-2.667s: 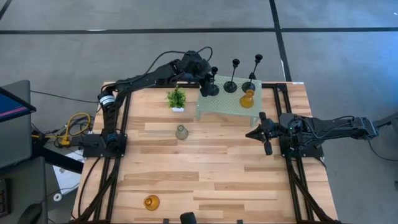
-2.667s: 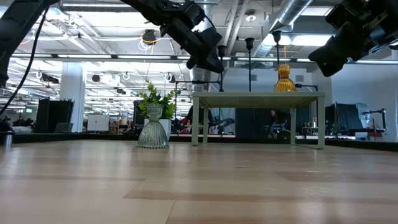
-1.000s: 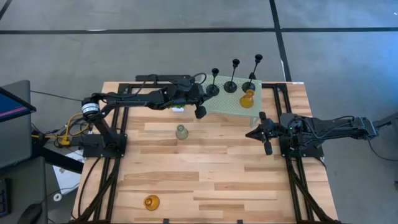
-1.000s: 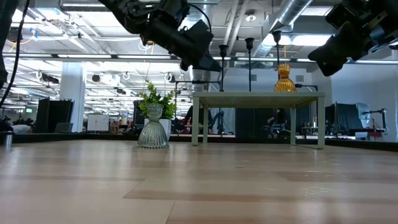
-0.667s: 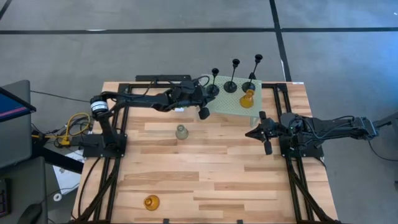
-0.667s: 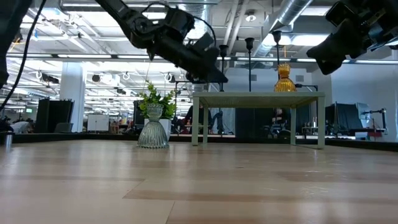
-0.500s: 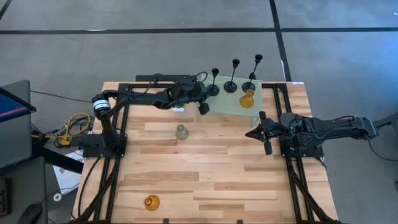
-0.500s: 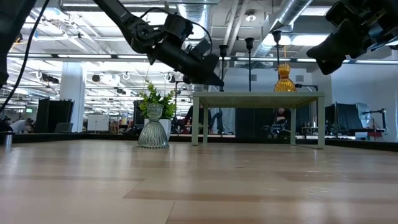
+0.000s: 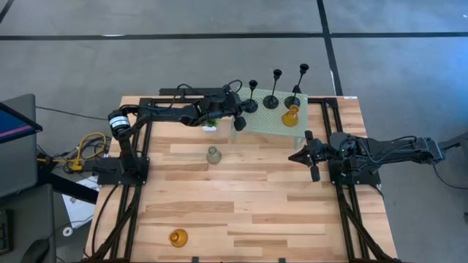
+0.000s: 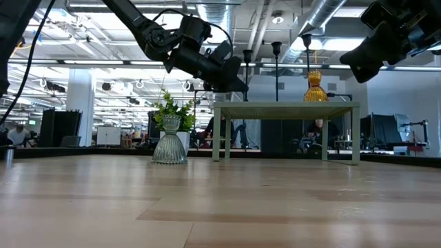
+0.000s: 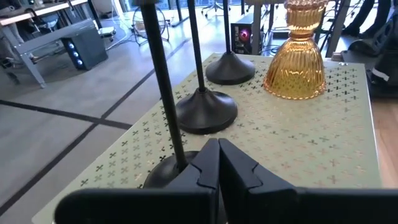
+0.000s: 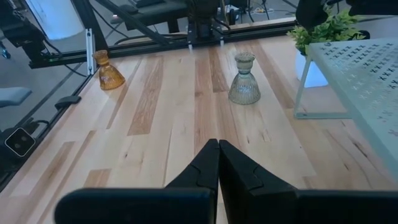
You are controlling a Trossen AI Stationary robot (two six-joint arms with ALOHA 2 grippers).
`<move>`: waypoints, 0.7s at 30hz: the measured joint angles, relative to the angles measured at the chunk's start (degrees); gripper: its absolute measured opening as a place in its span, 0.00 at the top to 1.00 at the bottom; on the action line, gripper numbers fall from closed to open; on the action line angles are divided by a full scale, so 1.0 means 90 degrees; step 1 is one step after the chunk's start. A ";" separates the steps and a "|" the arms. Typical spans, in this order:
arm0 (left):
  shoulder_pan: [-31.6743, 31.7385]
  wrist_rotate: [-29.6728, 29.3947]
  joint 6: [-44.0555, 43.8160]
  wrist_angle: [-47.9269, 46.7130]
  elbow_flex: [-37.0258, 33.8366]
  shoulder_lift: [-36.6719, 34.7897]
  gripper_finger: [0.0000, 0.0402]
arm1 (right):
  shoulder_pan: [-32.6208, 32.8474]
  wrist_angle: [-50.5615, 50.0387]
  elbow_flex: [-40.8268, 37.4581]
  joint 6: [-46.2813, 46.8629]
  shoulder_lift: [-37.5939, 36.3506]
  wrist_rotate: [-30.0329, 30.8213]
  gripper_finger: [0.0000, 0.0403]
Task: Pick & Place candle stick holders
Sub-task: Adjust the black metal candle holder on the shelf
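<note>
Three black thin-stemmed candle stick holders [image 9: 274,91] and an amber glass one [image 9: 291,115] stand on the pale green mesh stand [image 9: 272,123]. A clear-grey glass holder [image 9: 213,155] stands on the table's middle, and a second amber one [image 9: 178,237] near the front left. My left gripper [image 9: 238,123] is shut and hovers level over the stand's left edge. In the left wrist view its tips [image 11: 217,155] are beside the nearest black holder [image 11: 163,93]. My right gripper [image 9: 296,155] waits shut above the table's right side. My left gripper's shut fingertips [image 11: 208,152] stand close beside the lower stem [image 11: 177,152] of the nearest black holder, coming level from the table's left. I cannot tell whether they touch it. The holder stands upright on the stand.
A small green potted plant [image 9: 208,118] sits left of the stand, partly under my left arm. The stand's thin legs [image 10: 217,134] lift it off the table. The table's near half [image 9: 256,219] holds only the amber holder.
My left gripper, partly open before and now shut, has gone down and toward the table's far edge, from beside the stand's left near corner to over its left edge, close to the nearest black holder. The holders have not moved.
</note>
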 joint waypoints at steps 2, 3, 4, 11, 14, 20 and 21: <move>0.0000 0.0015 -0.0001 0.0010 0.0000 0.0000 1.00 | 0.0000 -0.0001 0.0000 0.0000 -0.0001 0.0024 1.00; 0.0000 0.0016 -0.0028 0.0028 0.0000 0.0000 1.00 | 0.0000 -0.0002 0.0000 0.0000 -0.0001 0.0025 1.00; 0.0000 0.0023 -0.0096 0.0065 0.0000 0.0000 1.00 | 0.0000 0.0000 0.0000 0.0000 -0.0001 0.0025 1.00; -0.0017 0.0236 -0.0221 0.0163 0.0000 0.0000 1.00 | 0.0000 0.0000 0.0000 0.0000 0.0000 0.0025 1.00; -0.0019 0.0251 -0.0253 0.0244 0.0000 0.0000 1.00 | 0.0000 0.0001 0.0000 0.0000 0.0002 0.0025 1.00; -0.0053 0.0496 -0.0308 0.0489 0.0036 0.0277 1.00 | 0.0000 0.0098 0.0000 0.0000 -0.0001 0.0025 1.00; -0.0070 0.0498 -0.0311 0.0489 0.0096 0.0387 1.00 | 0.0000 0.0107 0.0000 0.0000 0.0002 0.0028 1.00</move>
